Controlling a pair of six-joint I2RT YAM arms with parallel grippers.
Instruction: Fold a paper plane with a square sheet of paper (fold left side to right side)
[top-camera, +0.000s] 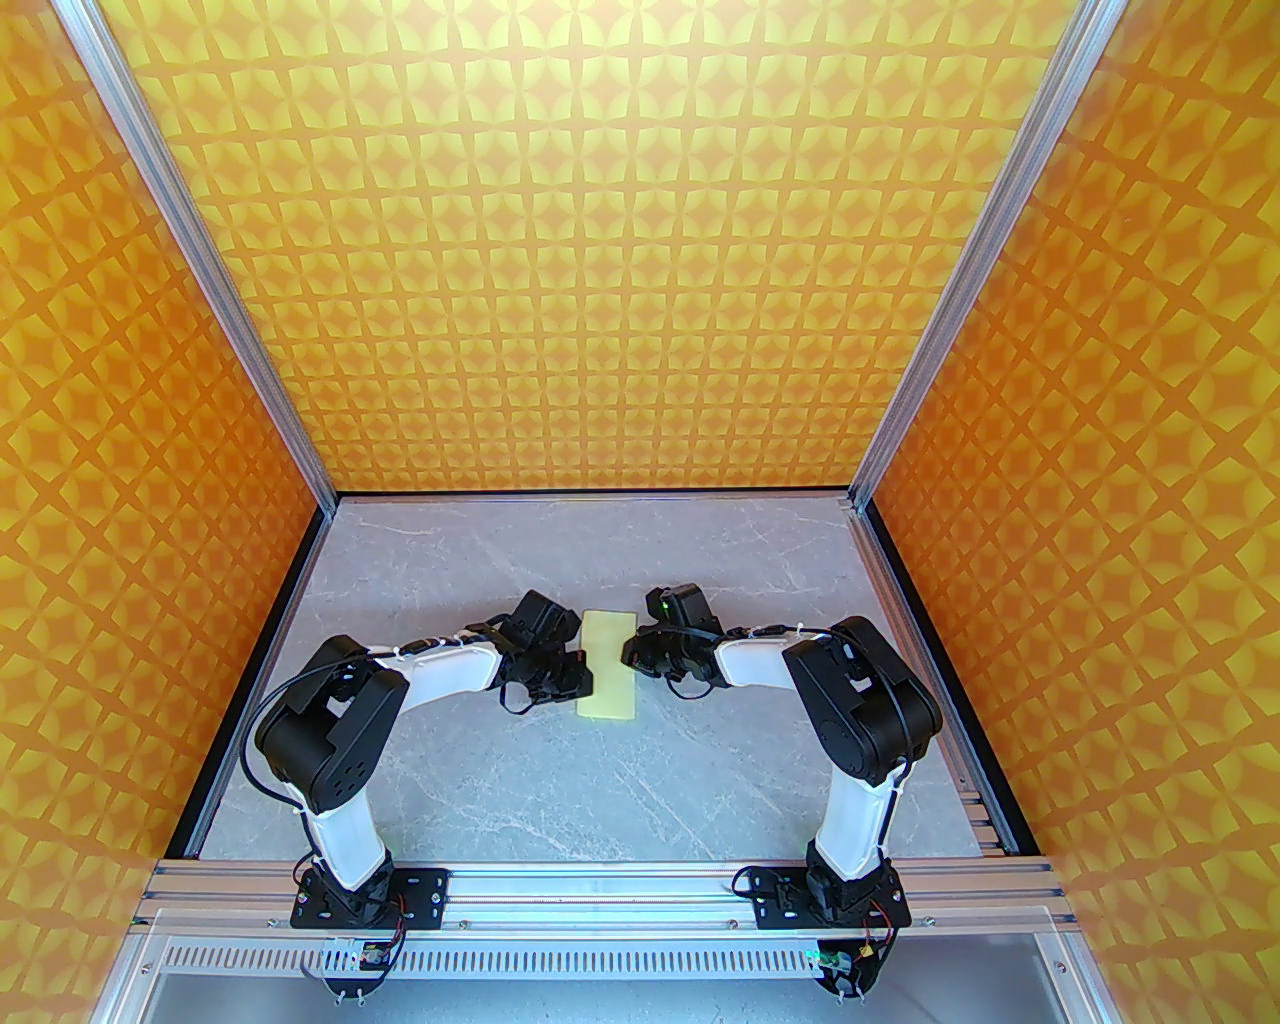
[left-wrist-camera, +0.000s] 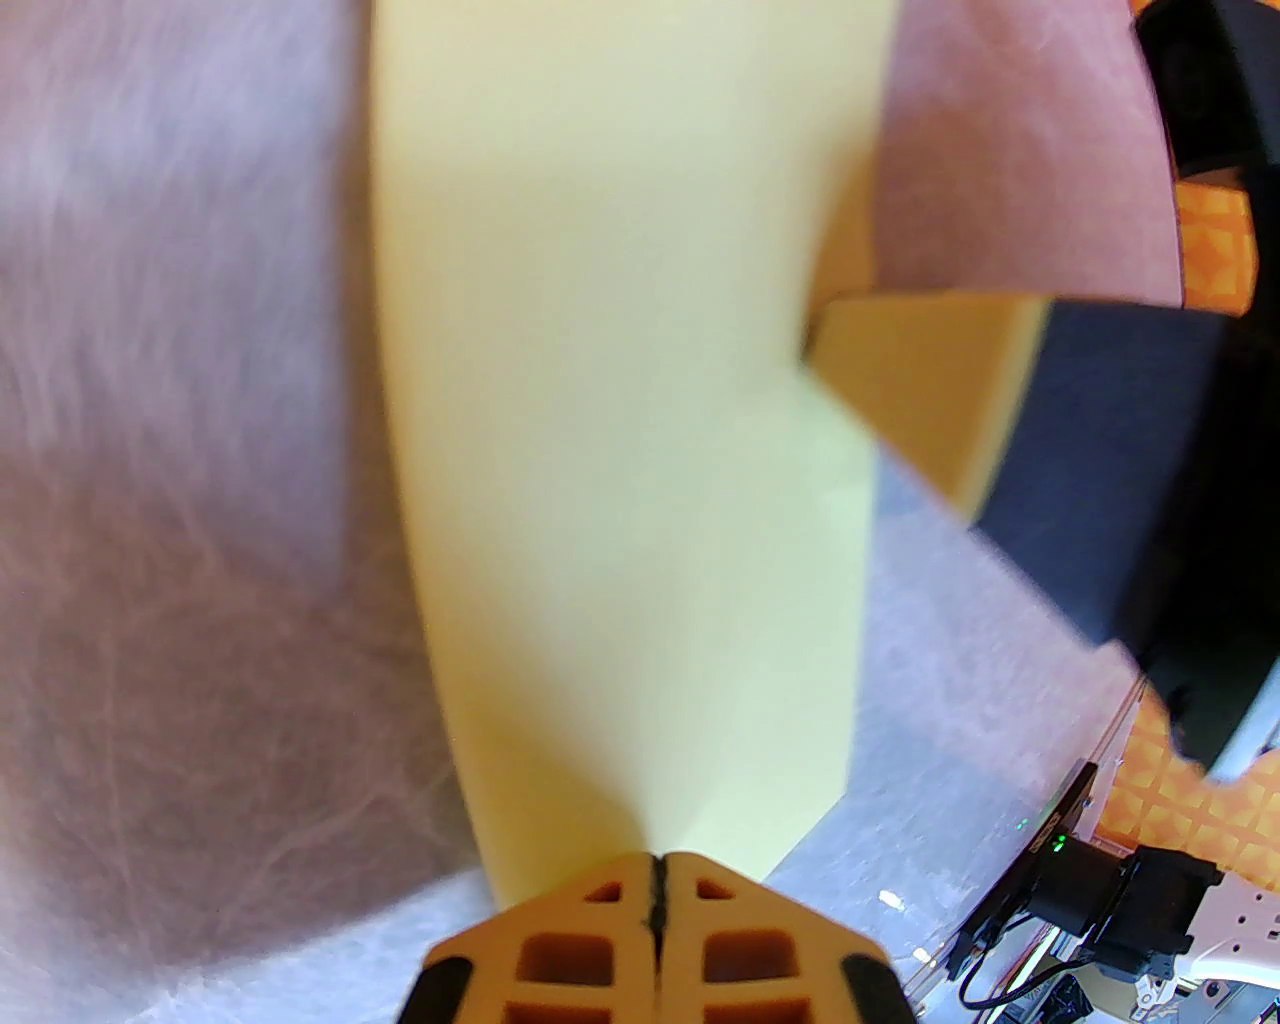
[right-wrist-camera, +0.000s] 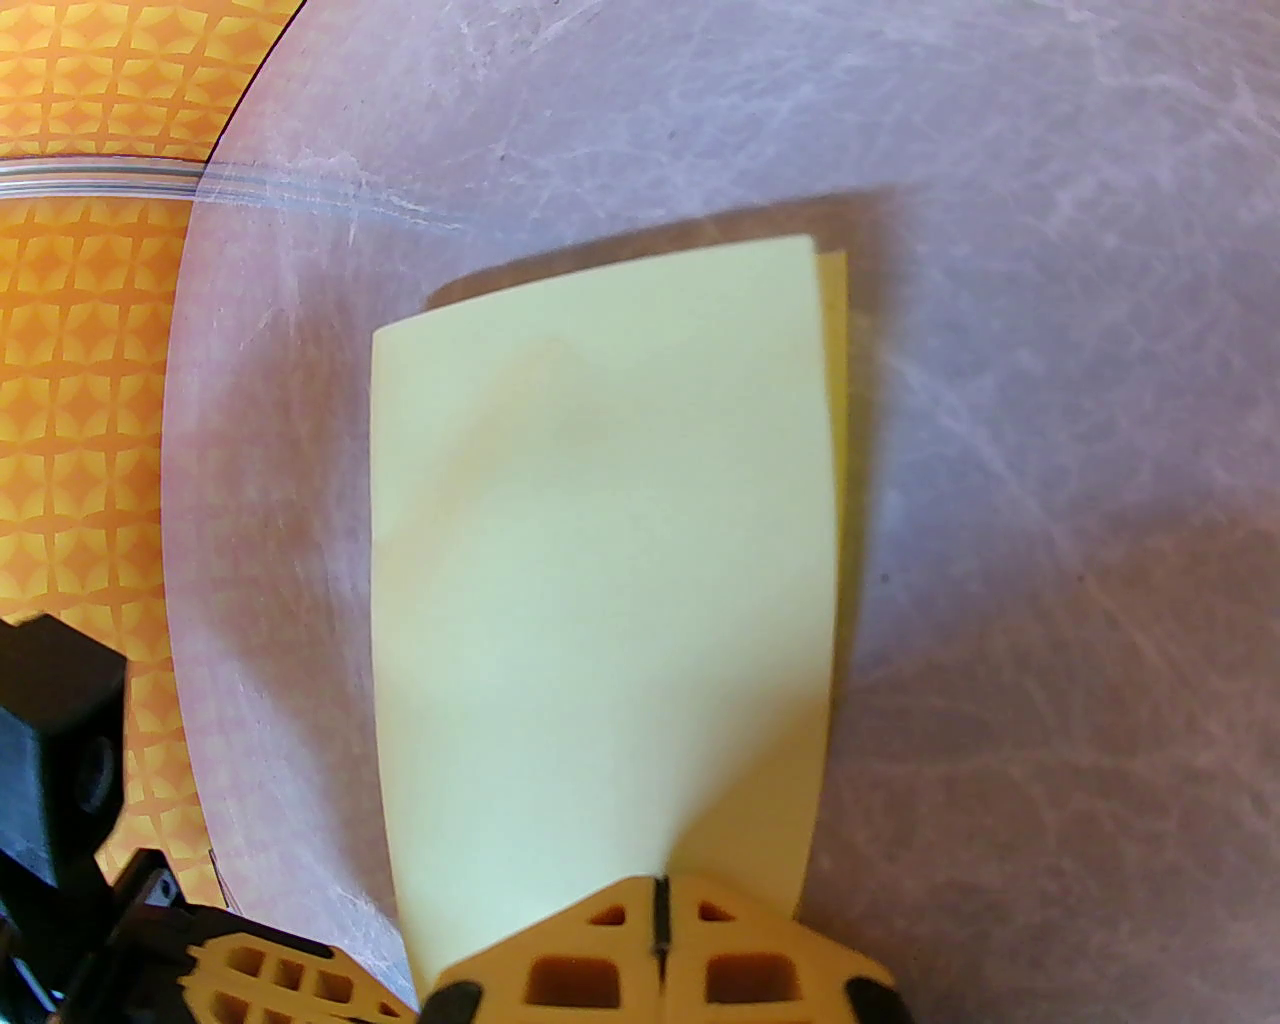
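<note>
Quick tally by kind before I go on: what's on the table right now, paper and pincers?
Folded pale yellow paper: 1
Pincers, both shut at the paper's edges: 2, the left pincer and the right pincer
Total: 3

**Counter** (top-camera: 500, 780): grey, marble-patterned top with pale veining, and a dark strip along its 9 o'clock and 3 o'clock edges. An aluminium rail (top-camera: 600, 885) runs along the 6 o'clock edge.

**Lying on it, one item:** square sheet of paper (top-camera: 608, 665), pale yellow and plain, doubled over into a narrow two-layer rectangle. It sits near the counter's centre, with its long edges running roughly from 12 to 6 o'clock. In the right wrist view the layers do not quite match, and a thin strip of the lower layer shows past one long edge.
</note>
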